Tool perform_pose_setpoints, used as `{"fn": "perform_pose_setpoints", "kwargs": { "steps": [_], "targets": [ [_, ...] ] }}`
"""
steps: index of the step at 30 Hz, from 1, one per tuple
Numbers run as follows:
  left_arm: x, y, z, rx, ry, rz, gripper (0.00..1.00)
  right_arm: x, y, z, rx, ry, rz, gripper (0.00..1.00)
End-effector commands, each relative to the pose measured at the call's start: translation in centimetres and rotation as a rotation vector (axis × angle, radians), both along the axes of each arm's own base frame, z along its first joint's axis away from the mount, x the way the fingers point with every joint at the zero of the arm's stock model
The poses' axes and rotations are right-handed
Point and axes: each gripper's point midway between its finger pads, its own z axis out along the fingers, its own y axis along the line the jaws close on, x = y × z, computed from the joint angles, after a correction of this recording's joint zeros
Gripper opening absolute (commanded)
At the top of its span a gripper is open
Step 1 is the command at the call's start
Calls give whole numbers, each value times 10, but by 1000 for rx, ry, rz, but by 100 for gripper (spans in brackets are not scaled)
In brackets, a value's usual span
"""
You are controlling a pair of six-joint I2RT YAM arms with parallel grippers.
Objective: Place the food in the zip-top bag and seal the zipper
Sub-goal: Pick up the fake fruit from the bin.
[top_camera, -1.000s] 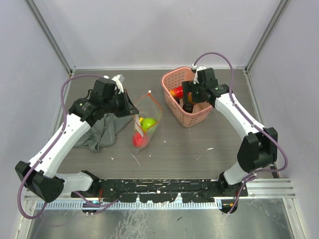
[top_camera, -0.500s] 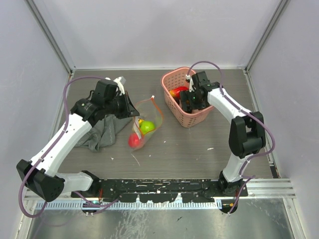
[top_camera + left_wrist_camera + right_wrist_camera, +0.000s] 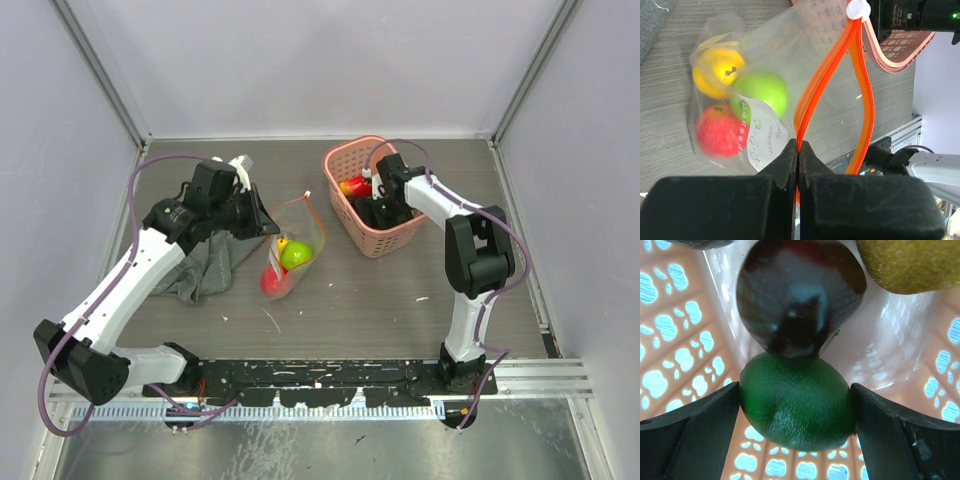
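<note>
Overhead, the clear crinkly bag (image 3: pixel 292 248) lies mid-table, between a rumpled grey cloth (image 3: pixel 205 262) on the left and a pink perforated plastic basket (image 3: pixel 386 243) on the right. The left gripper (image 3: pixel 263 223) is at the bag's left edge. The right gripper (image 3: pixel 378 207) is sunk inside the basket, where its jaws cannot be made out.

From the left wrist, the left gripper's (image 3: pixel 798 148) black jaws are pressed together, pinching one side of the glossy orange zipper (image 3: pixel 829 65). The zipper's other side bows away, so the mouth gapes. The two sides meet at a small white slider (image 3: pixel 858 9). Through the film show a yellow fruit (image 3: pixel 716 70), a lime-green ball (image 3: pixel 763 93) and a red fruit (image 3: pixel 720 131), all smooth and round. A white label (image 3: pixel 760 139) on the bag reads "DATE" and "CONTENT".

From the right wrist, the right gripper (image 3: pixel 795 410) has its fingers (image 3: pixel 695 440) touching both sides of a dark green fruit (image 3: pixel 795 407) with pebbled skin. Just beyond it sit a glossy, near-black round piece (image 3: pixel 800 295) and a fuzzy olive-brown one (image 3: pixel 905 265), against the basket's wall of cut-out holes.
</note>
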Motion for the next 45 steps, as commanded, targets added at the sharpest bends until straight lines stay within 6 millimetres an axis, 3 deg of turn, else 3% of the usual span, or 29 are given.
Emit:
{"fn": "perform_pose_setpoints", "kwargs": {
  "steps": [1, 8, 12, 25, 45],
  "targets": [
    [4, -8, 13, -45, -49, -19, 0, 9, 4, 6, 20, -15, 20, 93],
    [3, -7, 12, -44, -47, -18, 0, 16, 2, 1, 10, -30, -10, 89],
    [3, -8, 12, -45, -48, -19, 0, 20, 1, 9, 9, -60, -26, 80],
    [3, -8, 14, -53, -54, -19, 0, 30, -1, 74, 42, -222, -77, 57],
    [5, -11, 14, -59, -47, -24, 0, 40, -12, 177, 83, -562, -177, 55]
  ]
}}
